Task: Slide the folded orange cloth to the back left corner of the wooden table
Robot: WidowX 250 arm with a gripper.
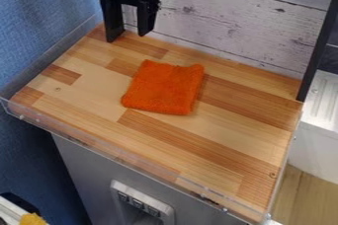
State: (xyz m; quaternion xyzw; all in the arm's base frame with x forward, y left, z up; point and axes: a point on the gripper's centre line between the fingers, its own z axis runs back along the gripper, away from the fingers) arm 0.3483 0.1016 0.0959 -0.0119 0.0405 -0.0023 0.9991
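Observation:
The black gripper (129, 34) hangs at the upper left, over the back left corner of the wooden surface, with its two fingers apart and nothing between them. An orange cloth (163, 88), folded into a rough square, lies flat on the wooden surface (231, 146) in front of the gripper and to its right. The gripper and the cloth are apart.
A clear low rim (125, 156) runs along the front edge. Whitewashed planks (228, 21) stand behind, a blue wall (41, 26) at the left. A black upright post (318, 46) stands at the back right corner, beside a white ridged unit (323, 101).

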